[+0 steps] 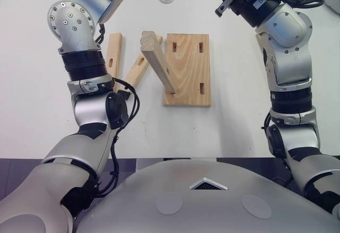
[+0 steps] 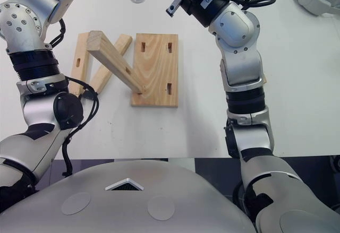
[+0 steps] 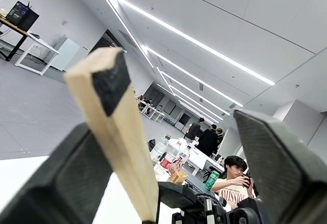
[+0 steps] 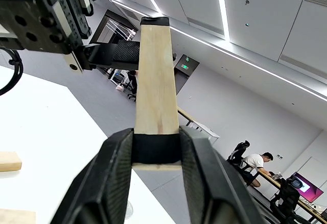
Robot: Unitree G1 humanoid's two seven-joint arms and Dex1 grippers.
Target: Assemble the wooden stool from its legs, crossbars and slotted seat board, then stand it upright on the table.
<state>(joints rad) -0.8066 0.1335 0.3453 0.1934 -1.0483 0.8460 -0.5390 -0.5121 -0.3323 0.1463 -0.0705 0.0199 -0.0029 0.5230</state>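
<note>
assembly looks early, as i judge it: the board (image 1: 187, 66) lies flat on the table (image 1: 228, 121) with one leg (image 1: 159, 63) footed in its near slot on the robot's left. that leg stands upright, and the other three slots are bare. a second leg (image 1: 114, 55) and a third leg (image 1: 137, 69) lie flat close together, just beside the board's left edge. the step in hand seems to be a pass or regrip of a bar (image 4: 156, 81), likely a crossbar, held in the air over the far side of the table. the right gripper (image 4: 156, 137) is clamped on one end of it. the left gripper (image 3: 166, 127) stands wide around the other end, with the wood close by one pad (image 3: 66, 183) and a clear gap to the other; whether it touches i cannot tell. the next move probably calls for the left jaws to close squarely on the bar before the right lets go. after that the bar's end has to be lined up with a leg's slot. the eye views give the layout of board and legs under both raised arms. the wrist views give the grips: the right one has the pinch on the bar, and the left one has the open gap.
</note>
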